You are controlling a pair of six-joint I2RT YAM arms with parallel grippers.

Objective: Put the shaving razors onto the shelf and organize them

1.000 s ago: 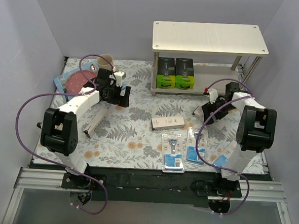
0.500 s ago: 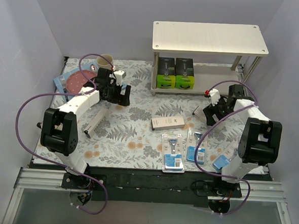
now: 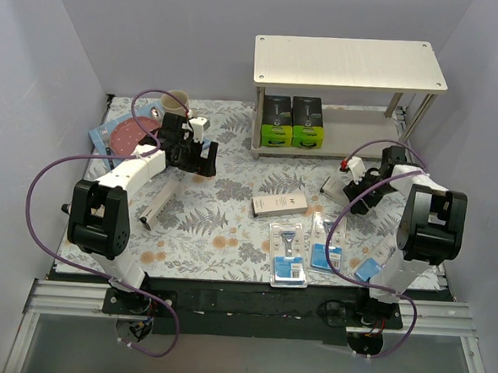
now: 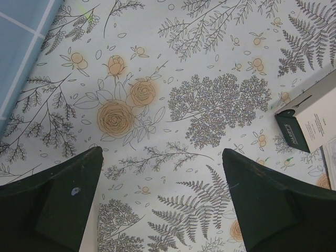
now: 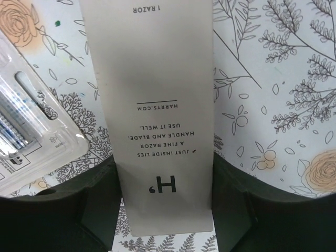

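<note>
- A slim white cardboard box (image 5: 163, 79), matt and printed in grey with "HARRYS.COM" and "1 RAZOR", is seen lying flat on the floral-printed tablecloth (image 5: 273, 79), towards the right side of the table and in front of the shelf.
- The box is flanked by the right gripper (image 5: 164, 173). Its blocky dark fingers (image 5: 241, 210) appear to be pressed against both long sides, though the contact lines are in shadow.
- The left gripper (image 4: 161, 157) is held spread wide over bare cloth on the left side of the table, with nothing between its dark fingers (image 4: 63, 205).
- The two-tier shelf of pale wood boards on silver metal legs (image 3: 351, 62) is set at the far right of the table.
- Two black-and-lime-green boxes (image 3: 277, 122) are stood side by side, touching, at the left end of its lower board.
- A second white box (image 3: 280, 204) is laid near the middle of the cloth, and a third white box (image 3: 156, 204) lies tilted close to the left arm.
- Flat blue-carded blister packs of glossy clear plastic are laid along the near edge. One (image 3: 289, 254) and another (image 3: 326, 244) are in full view, and a further one (image 3: 368, 268) is partly covered by the right arm.
- A rounded corner of one pack's clear plastic (image 5: 31, 121) is seen just beside the gripped box.
- A cream mug (image 3: 178, 103) and a round pink speckled plate (image 3: 124, 132) are placed at the far left, beyond the left gripper.
</note>
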